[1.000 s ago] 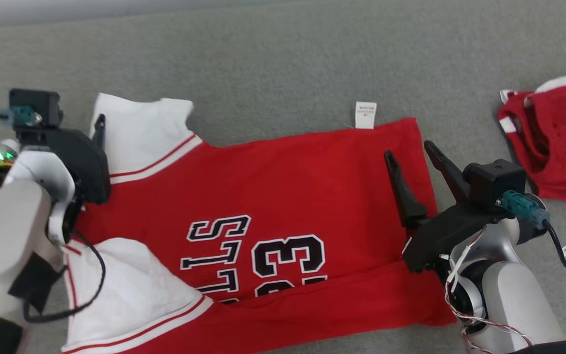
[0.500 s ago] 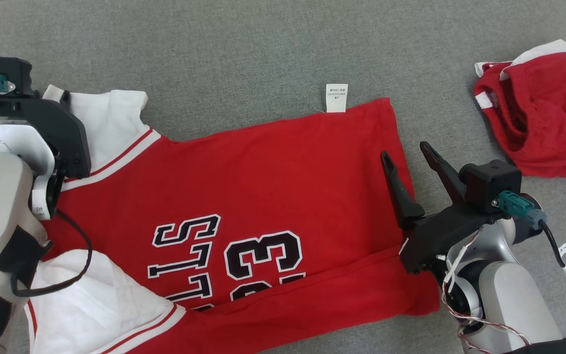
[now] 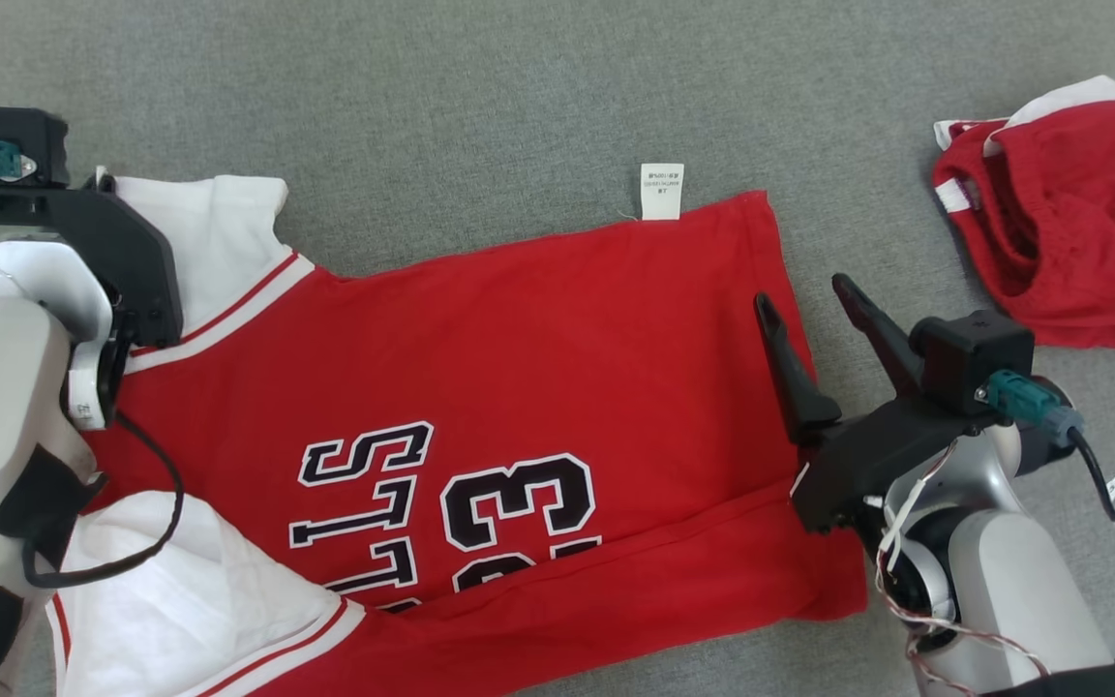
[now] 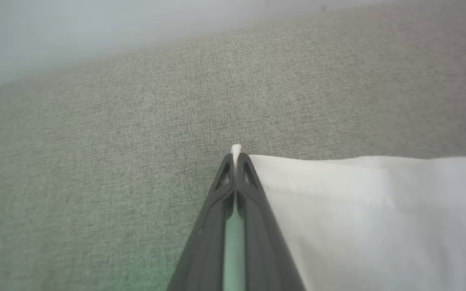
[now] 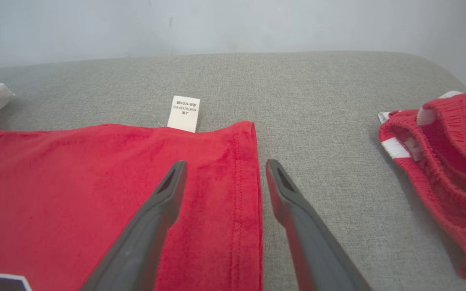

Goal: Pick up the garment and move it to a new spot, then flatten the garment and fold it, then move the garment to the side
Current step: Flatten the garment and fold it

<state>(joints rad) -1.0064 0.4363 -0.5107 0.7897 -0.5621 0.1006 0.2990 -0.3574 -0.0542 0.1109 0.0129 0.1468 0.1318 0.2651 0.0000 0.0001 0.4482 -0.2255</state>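
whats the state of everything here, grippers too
jersey, spread flat on the grey surface, near long edge folded over
white sleeve, corner pinched in the left gripper
left gripper, shut on the white sleeve
right gripper, open, fingers either side of the jersey's hem
care label, lying flat beyond the jersey's far edge
red shorts, crumpled, apart from the jersey

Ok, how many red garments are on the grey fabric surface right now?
2: the red jersey with white sleeves spread out in the middle, and a crumpled red garment with white trim at the far right.
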